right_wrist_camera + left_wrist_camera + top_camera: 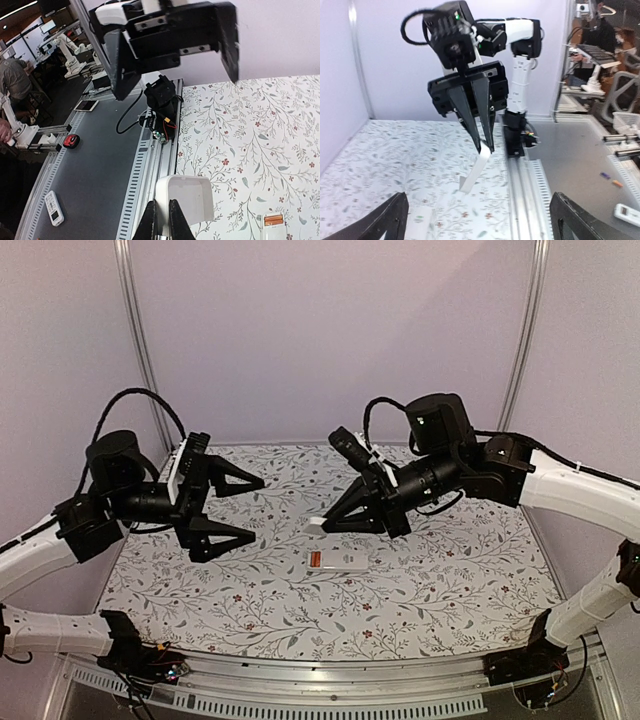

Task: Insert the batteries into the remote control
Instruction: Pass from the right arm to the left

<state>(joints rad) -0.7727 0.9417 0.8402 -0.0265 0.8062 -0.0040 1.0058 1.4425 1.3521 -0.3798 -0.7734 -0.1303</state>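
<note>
Thin cover pinched aloft, remote lying below

The right gripper [324, 523] is pressed together on a thin white plastic cover plate [186, 197]. The left gripper [256, 508] hangs spread wide, holding nothing. Between them, on the floral-clothed table [450, 580], lies the slim white plastic remote control [342, 561], with two orange cylindrical batteries [272, 218] showing at its end nearer the left arm. It is probably light, stiff and slippery, so grip it across the long edges, clear of the recess.

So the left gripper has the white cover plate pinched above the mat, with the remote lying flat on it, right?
Wrong arm: the right gripper pinches the cover plate, clear in the right wrist view; the left gripper is open and empty. The remote does lie flat.
</note>
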